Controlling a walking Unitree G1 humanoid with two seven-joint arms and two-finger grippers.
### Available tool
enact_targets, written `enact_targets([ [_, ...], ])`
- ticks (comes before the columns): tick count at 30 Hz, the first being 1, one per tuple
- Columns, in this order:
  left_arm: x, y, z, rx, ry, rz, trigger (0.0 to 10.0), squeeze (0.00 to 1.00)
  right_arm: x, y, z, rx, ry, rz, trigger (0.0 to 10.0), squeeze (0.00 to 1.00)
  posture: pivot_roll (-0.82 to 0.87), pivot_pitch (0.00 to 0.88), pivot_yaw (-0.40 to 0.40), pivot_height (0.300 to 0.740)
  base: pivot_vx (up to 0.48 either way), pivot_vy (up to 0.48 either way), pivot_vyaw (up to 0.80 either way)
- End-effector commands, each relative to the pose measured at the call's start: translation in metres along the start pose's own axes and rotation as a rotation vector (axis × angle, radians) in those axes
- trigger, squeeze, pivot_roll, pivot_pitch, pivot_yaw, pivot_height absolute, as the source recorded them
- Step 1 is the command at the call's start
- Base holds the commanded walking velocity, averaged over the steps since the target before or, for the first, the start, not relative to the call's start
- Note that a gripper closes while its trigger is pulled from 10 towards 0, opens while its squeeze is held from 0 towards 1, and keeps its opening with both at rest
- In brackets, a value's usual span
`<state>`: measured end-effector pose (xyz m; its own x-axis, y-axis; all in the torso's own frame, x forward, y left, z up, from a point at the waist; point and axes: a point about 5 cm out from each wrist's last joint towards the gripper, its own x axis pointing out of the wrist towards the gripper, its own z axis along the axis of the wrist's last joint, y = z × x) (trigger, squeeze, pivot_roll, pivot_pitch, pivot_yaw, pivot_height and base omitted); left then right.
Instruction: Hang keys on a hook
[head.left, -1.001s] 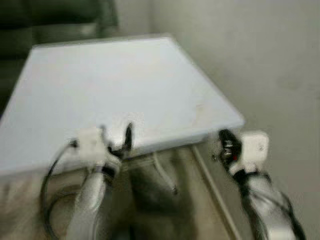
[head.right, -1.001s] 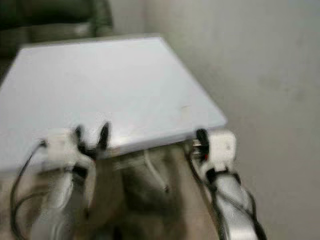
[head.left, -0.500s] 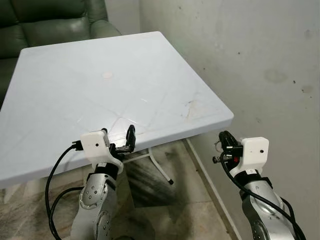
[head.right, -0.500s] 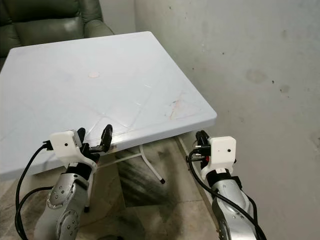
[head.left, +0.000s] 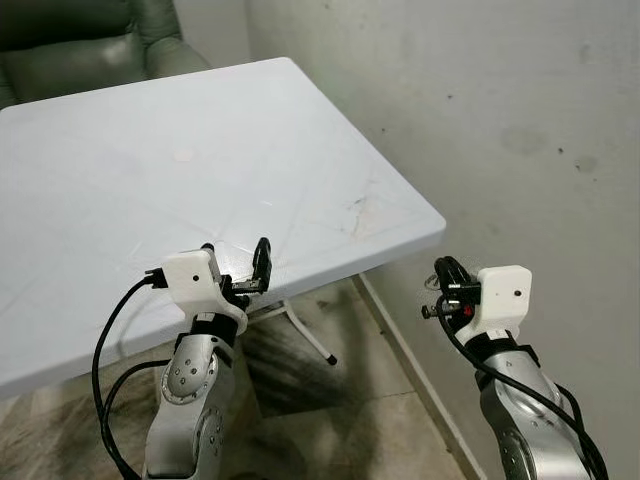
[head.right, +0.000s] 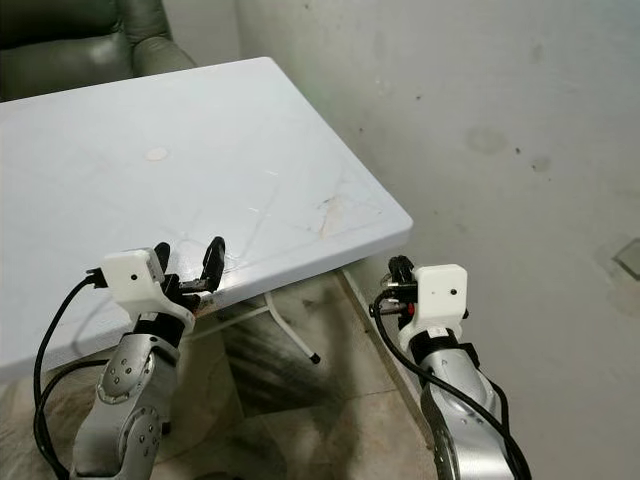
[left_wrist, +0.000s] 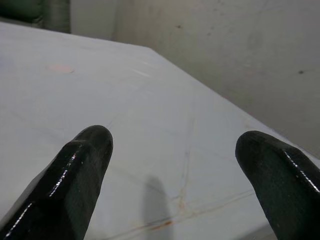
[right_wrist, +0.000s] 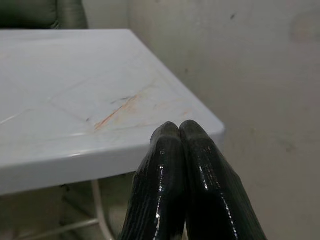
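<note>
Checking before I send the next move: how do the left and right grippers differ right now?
The left gripper has its fingers spread wide; the right gripper has its fingers pressed together. The left gripper sits over the near edge of the white table; the right gripper is off the table, beside its corner and near the wall. A key ring can be made out in the right one only. Both are raised to about the same height and point forward.

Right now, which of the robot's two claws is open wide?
The left end effector, over the white table's near edge, has its fingers spread apart. The right end effector, beside the wall, has its fingers pressed together.
</note>
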<state>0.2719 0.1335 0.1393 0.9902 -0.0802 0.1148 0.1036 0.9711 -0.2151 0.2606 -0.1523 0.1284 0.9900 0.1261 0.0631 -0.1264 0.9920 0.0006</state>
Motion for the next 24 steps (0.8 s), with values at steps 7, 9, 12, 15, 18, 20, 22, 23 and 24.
enact_targets([
  [7, 0.011, -0.004, 0.004, 0.021, -0.027, -0.039, 10.0, 0.00, 0.011, 0.000, 0.002, -0.002, -0.023, -0.014, 10.0, 0.00, -0.02, 0.008, -0.015, 0.740, 0.000, 0.000, -0.69],
  [9, 0.012, -0.004, 0.004, 0.035, -0.032, -0.046, 10.0, 0.00, 0.012, 0.000, 0.002, -0.003, -0.028, -0.013, 10.0, 0.00, -0.02, 0.005, -0.015, 0.740, 0.000, 0.000, -0.69],
  [12, 0.013, -0.004, 0.005, 0.016, -0.038, -0.049, 10.0, 0.00, 0.013, 0.000, 0.003, -0.004, -0.033, -0.013, 10.0, 0.00, -0.02, 0.002, -0.017, 0.740, 0.000, 0.000, -0.69],
  [15, 0.014, -0.003, 0.004, 0.003, -0.044, -0.039, 10.0, 0.00, 0.013, 0.000, 0.002, -0.008, -0.034, -0.011, 10.0, 0.00, -0.02, 0.002, -0.021, 0.740, 0.000, -0.480, -0.69],
  [18, 0.014, -0.002, 0.004, -0.041, -0.047, -0.012, 10.0, 0.00, 0.013, 0.000, 0.002, -0.011, -0.035, -0.008, 10.0, 0.00, -0.02, 0.002, -0.023, 0.740, 0.000, 0.000, -0.69],
  [20, 0.015, -0.002, 0.003, -0.018, -0.039, -0.003, 10.0, 0.00, 0.014, -0.001, 0.002, -0.012, -0.034, -0.007, 10.0, 0.00, -0.02, 0.001, -0.026, 0.740, 0.000, 0.000, -0.69],
  [22, 0.016, -0.002, 0.003, -0.020, -0.038, -0.001, 10.0, 0.00, 0.014, -0.001, 0.002, -0.013, -0.034, -0.006, 10.0, 0.00, -0.02, 0.002, -0.028, 0.740, 0.000, 0.000, -0.69],
  [23, 0.016, -0.002, 0.003, -0.020, -0.038, -0.001, 10.0, 0.00, 0.014, -0.001, 0.002, -0.013, -0.034, -0.006, 10.0, 0.00, -0.02, 0.002, -0.028, 0.740, 0.000, 0.000, -0.69],
  [24, 0.015, -0.002, 0.002, -0.017, -0.037, 0.001, 10.0, 0.00, 0.014, -0.001, 0.002, -0.015, -0.034, -0.003, 10.0, 0.00, -0.02, 0.000, -0.030, 0.740, 0.000, 0.000, -0.69],
])
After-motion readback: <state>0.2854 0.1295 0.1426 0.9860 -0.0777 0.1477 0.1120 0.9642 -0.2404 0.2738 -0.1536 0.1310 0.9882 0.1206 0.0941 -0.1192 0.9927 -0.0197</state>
